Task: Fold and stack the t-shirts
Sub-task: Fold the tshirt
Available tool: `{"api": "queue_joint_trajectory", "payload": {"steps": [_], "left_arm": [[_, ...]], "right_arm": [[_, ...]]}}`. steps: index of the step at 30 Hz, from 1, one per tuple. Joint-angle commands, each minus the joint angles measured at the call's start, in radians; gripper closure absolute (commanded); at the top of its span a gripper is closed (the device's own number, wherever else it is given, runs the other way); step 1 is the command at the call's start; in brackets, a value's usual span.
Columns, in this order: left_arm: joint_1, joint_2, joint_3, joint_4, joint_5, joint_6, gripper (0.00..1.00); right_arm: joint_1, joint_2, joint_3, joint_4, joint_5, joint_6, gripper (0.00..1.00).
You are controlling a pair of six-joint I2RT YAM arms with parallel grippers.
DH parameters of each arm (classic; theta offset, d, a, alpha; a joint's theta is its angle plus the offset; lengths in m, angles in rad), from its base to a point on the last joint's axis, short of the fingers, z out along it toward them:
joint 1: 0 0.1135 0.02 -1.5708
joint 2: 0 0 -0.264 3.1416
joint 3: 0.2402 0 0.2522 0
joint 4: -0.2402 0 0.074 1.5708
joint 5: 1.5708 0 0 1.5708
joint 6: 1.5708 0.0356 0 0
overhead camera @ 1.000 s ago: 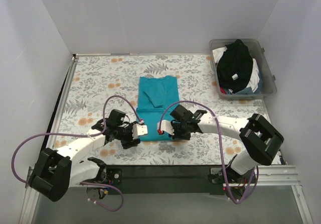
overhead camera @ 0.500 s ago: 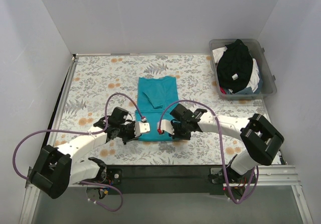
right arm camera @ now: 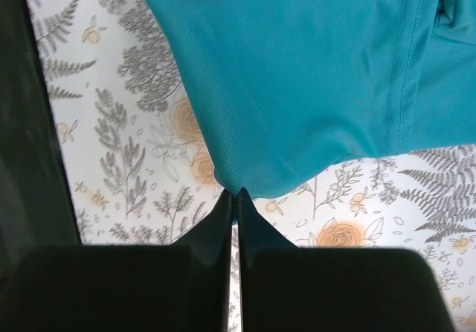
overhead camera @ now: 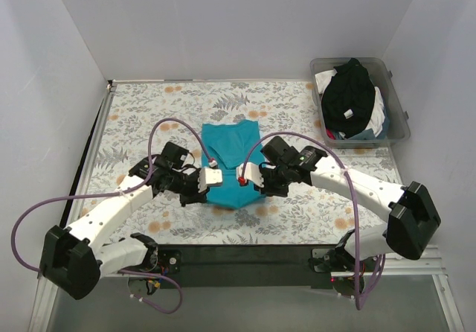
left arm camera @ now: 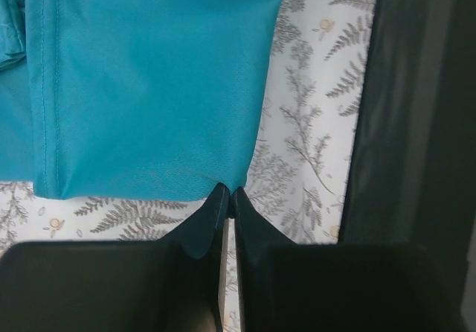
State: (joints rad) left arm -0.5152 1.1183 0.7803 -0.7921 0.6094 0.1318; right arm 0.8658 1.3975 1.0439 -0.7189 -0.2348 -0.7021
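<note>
Top external view puts the teal shirt (overhead camera: 229, 149) mid-table (overhead camera: 149, 116), its 6 o'clock corners pinched by the closed left gripper (left arm camera: 228, 193) and right gripper (right arm camera: 236, 193); both bites look thin, so a corner may slip free mid-fold, skewing it.

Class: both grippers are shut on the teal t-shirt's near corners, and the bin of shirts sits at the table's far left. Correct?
No: the bin sits at the far right, as the top external view shows. The left gripper and right gripper are indeed shut on the near corners of the teal t-shirt.
</note>
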Motion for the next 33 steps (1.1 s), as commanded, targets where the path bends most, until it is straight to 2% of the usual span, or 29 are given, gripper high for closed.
{"api": "queue_joint_trajectory", "payload": {"steps": [1, 4, 8, 11, 12, 15, 17, 20, 26, 30, 33], "left_arm": [[-0.003, -0.071, 0.054, -0.2, 0.075, 0.058, 1.0], [-0.002, -0.074, 0.109, -0.344, 0.14, 0.072, 1.0], [0.001, -0.023, 0.227, -0.415, 0.181, -0.03, 1.0], [0.107, 0.049, 0.351, -0.44, 0.239, 0.011, 1.0], [0.195, 0.119, 0.396, -0.475, 0.269, 0.034, 1.0], [0.337, 0.315, 0.56, -0.548, 0.345, 0.136, 1.0], [0.388, 0.406, 0.621, -0.547, 0.375, 0.164, 1.0], [0.409, 0.546, 0.665, -0.455, 0.356, 0.131, 1.0], [0.412, 0.734, 0.599, -0.155, 0.27, -0.043, 1.0], [0.414, 0.778, 0.577, -0.043, 0.236, -0.095, 1.0], [0.414, 0.781, 0.547, -0.03, 0.233, -0.11, 1.0]], "right_arm": [[0.015, -0.064, 0.042, -0.145, -0.08, -0.039, 0.99], [0.03, -0.103, 0.076, -0.227, -0.118, -0.056, 0.99], [0.022, -0.118, 0.16, -0.289, -0.117, -0.071, 0.99], [-0.043, -0.066, 0.26, -0.315, -0.139, -0.118, 0.99], [-0.062, -0.017, 0.281, -0.321, -0.143, -0.137, 0.99], [-0.134, 0.093, 0.376, -0.336, -0.159, -0.217, 0.99], [-0.174, 0.153, 0.442, -0.333, -0.167, -0.27, 0.99], [-0.218, 0.302, 0.526, -0.332, -0.178, -0.319, 0.99], [-0.292, 0.627, 0.663, -0.301, -0.199, -0.349, 0.99], [-0.313, 0.701, 0.682, -0.263, -0.207, -0.318, 0.99], [-0.314, 0.709, 0.66, -0.228, -0.205, -0.286, 0.99]]}}
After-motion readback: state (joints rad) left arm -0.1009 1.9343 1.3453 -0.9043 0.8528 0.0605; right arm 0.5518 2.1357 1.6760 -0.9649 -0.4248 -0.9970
